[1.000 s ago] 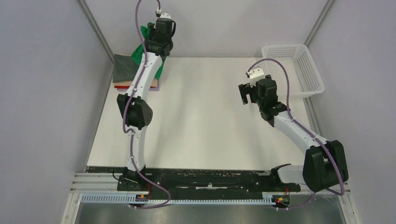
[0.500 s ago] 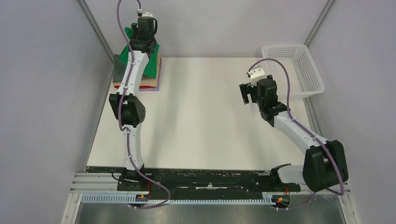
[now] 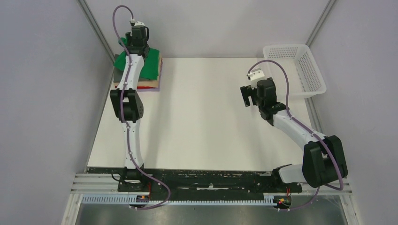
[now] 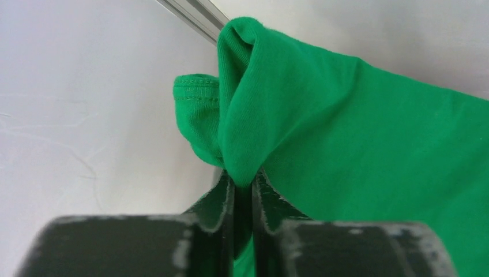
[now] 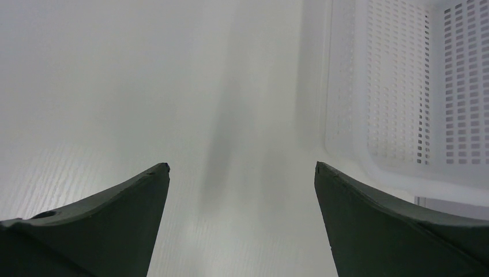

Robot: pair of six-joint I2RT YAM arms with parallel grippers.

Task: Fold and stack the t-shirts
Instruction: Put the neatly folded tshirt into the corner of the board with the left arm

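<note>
Left arm pinching the green t-shirt (image 4: 357,133) at the far-left corner.
The left gripper (image 4: 242,182) is squeezing a fold of the green t-shirt, which is draping over the folded pile (image 3: 152,85); the right gripper (image 5: 242,173) is hovering, jaws spread wide, near the white basket (image 3: 313,70).

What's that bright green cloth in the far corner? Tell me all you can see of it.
It is a plain bright green t-shirt of soft knit cloth, a stitched hem showing. It lies on top of the stack of folded shirts at the far left corner of the table. The left hand is shut on a bunched fold of it.
</note>
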